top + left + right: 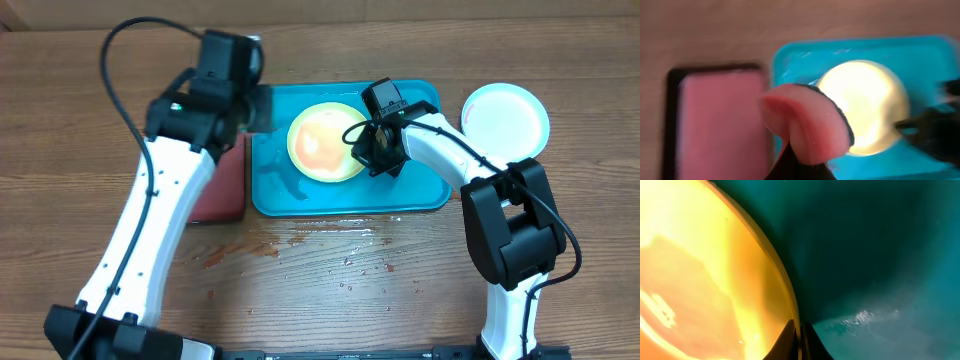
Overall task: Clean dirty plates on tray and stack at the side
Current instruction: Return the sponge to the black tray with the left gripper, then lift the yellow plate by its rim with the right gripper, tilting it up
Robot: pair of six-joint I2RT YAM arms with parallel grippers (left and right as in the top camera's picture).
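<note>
The yellow-green plate lies in the turquoise tray, its centre smeared orange-red. My right gripper is shut on the plate's right rim; in the right wrist view the fingers pinch the plate's edge above the tray floor. My left gripper hovers over the tray's far left corner, shut on a pink sponge; its fingers show beside the plate and tray. The white plate lies on the table right of the tray.
A black-rimmed tray with a reddish inside sits against the turquoise tray's left side, also in the left wrist view. Water drops and reddish smears spot the wood tabletop in front of the tray.
</note>
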